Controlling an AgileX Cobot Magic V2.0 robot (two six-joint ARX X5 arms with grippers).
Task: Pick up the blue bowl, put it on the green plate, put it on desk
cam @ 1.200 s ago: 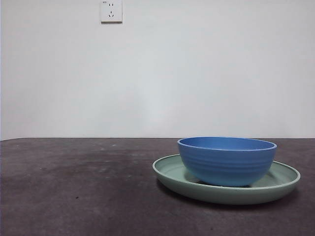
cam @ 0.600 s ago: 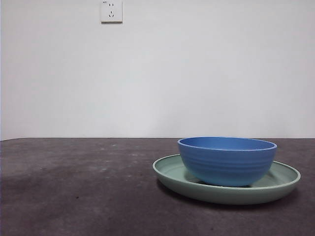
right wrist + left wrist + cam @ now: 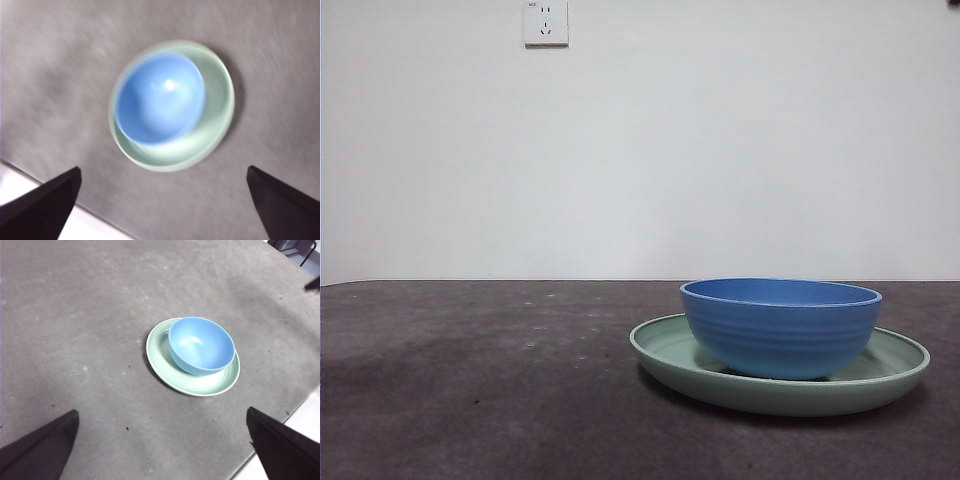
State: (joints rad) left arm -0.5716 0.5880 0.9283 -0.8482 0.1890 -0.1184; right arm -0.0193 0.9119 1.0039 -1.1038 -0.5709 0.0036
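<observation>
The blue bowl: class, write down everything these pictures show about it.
The blue bowl is round, medium blue and matte, with faint horizontal ridges around its outer wall and a smooth inside that looks empty. It stands upright in the green plate, about in the middle. The plate lies on the desk. Only the plate touches the bowl. Both grippers are open and well clear of it, looking down from above.
</observation>
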